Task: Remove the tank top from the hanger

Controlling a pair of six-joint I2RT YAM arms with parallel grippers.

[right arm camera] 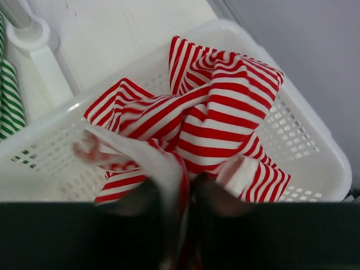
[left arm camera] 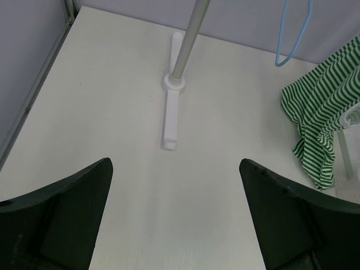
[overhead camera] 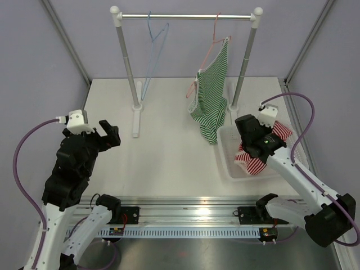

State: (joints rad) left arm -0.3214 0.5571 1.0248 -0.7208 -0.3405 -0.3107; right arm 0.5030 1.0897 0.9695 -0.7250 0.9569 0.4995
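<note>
Sitting at the right side of the desk (overhead camera: pixel 169 152), a white perforated plastic basket (right arm camera: pixel 304 140) holds a crumpled red-and-white striped garment (right arm camera: pixel 219 112), which fills most of it and rises above the rim. The right tool (right arm camera: pixel 180 197) is pressed together, pinching a fold of that garment at the basket's near side.

A green-and-white striped tank top (overhead camera: pixel 212 95) hangs on a pink wire hanger (overhead camera: pixel 216 28) from the silver rail of a clothes rack (overhead camera: pixel 185 17), in the upper middle of the overhead view. Its hem dangles just beside the basket's far left corner; whether they touch I cannot tell. A light blue wire hanger (left arm camera: pixel 281 61) hangs bare further left on the rail.

The left tool (overhead camera: pixel 111 135) is spread wide above the desk at the left. Bare desk lies between it, the rack's white left foot (overhead camera: pixel 135 112) and the basket.
</note>
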